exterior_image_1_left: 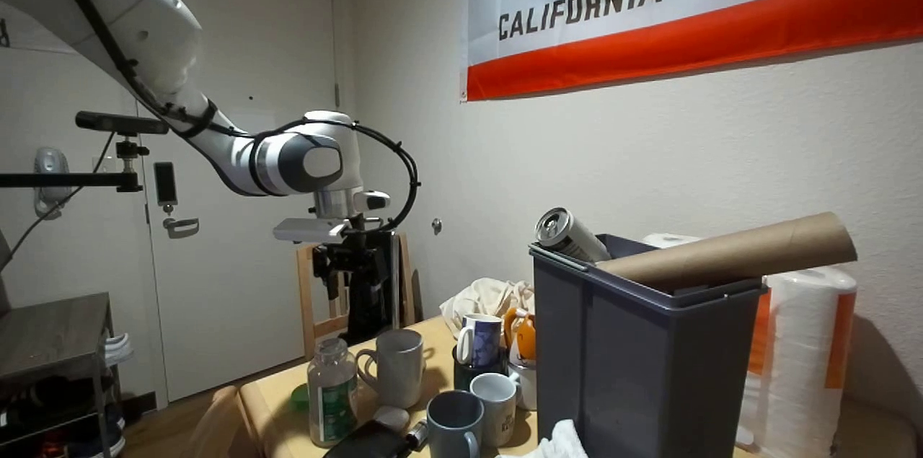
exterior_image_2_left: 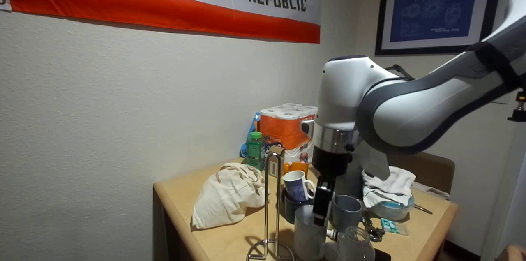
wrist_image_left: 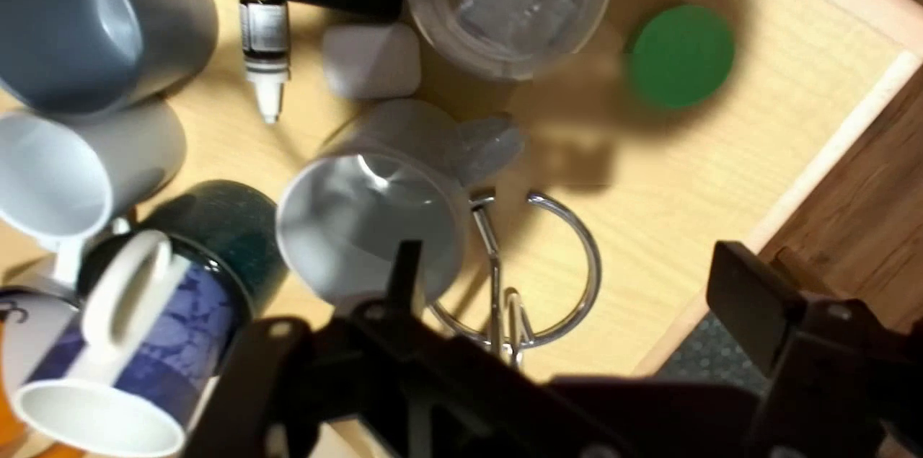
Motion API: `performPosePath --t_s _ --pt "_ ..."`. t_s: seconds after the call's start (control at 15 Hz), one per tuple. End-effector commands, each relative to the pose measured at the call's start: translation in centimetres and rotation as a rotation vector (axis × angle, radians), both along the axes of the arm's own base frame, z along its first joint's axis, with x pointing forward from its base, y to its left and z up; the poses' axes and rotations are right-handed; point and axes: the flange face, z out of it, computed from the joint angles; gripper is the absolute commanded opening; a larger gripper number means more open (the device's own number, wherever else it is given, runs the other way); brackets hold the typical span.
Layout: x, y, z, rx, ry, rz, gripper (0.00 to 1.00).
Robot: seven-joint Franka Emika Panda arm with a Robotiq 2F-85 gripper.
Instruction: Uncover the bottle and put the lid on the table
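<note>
Some table [wrist_image_left: 685,191] room, lid [wrist_image_left: 682,56] seemingly near edge

in an exterior view, a mug [exterior_image_1_left: 400,369] stands right of the bottle [exterior_image_1_left: 333,400]; farther right, a can [exterior_image_1_left: 573,236] and a tube [exterior_image_1_left: 739,256] jut from a bin [exterior_image_1_left: 613,364], paper rolls [exterior_image_1_left: 807,357] behind it. in the wrist view, the lid [wrist_image_left: 681,56] lies on the tabletop [wrist_image_left: 685,213] to the right of the bottle.

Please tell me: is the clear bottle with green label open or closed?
Open: the clear bottle shows a bare mouth in every view, and a green lid lies on the table beside it.
</note>
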Motion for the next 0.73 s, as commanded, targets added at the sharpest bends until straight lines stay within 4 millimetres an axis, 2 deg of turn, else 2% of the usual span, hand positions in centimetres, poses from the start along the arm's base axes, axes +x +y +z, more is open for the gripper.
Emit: performPosePath --t_s 0.0,0.13,0.33,0.67 --pt "-1.2 -4.1 1.4 0.01 0.035 -0.102 1.0" --pt "-1.7 -5.7 1.4 0.017 0.07 -0.147 1.0" --pt "-2.4 -7.2 1.1 0.016 0.118 -0.185 1.0" --pt "-3.1 -7.5 0.8 0.056 0.15 -0.194 1.0"
